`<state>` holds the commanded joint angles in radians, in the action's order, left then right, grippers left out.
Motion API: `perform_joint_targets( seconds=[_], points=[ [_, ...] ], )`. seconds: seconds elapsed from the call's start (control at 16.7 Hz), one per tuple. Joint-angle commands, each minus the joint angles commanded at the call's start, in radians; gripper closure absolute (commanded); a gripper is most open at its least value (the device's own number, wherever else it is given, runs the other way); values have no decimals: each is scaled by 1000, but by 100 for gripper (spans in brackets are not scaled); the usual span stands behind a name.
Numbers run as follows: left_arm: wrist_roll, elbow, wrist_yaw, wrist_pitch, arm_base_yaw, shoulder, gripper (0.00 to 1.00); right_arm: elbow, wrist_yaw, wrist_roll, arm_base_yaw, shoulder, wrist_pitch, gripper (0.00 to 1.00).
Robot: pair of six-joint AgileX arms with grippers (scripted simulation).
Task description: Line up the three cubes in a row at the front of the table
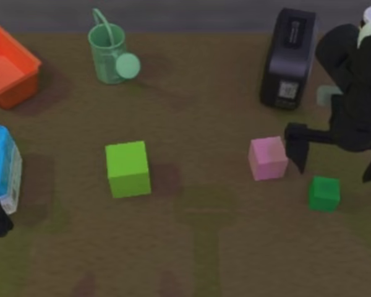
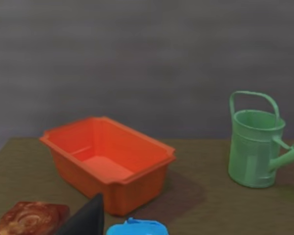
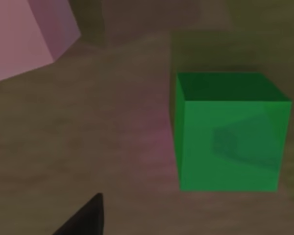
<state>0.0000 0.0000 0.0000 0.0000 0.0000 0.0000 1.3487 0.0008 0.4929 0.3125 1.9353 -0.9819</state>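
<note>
Our right gripper (image 1: 309,151) hangs at the table's (image 1: 222,247) right side, just beside the pink cube (image 1: 268,158) and near the small dark green cube (image 1: 324,193); we cannot tell its finger spacing. We find the lime-green cube (image 1: 128,168) left of centre. Our left arm is parked at the left edge.

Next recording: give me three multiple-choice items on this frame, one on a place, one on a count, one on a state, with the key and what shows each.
1. The lime-green cube lies:
A. left of the pink cube
B. inside the orange bin
C. on the black device

2. How many cubes are on the table?
A. two
B. three
C. five

3. The dark green cube is:
A. stacked on pink
B. held aloft
C. resting on the table by itself

Key: A, top view shows it left of pink; B, lime, pink, dark green; C, right wrist view shows it resting on the table by itself.
</note>
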Motion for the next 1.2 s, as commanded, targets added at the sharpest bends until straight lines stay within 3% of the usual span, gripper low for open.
perform_joint_targets(
  seconds=[0.18,0.6,0.9,1.2],
  points=[
    [0,0,0,0,0,0,0,-22,0,-1,2,22,39,0],
    [0,0,0,0,0,0,0,-143,1,4,6,157,302,0],
    [0,0,0,0,0,0,0,-153,1,5,7,169,320,0],
    [0,0,0,0,0,0,0,-153,1,5,7,169,320,38]
  ],
)
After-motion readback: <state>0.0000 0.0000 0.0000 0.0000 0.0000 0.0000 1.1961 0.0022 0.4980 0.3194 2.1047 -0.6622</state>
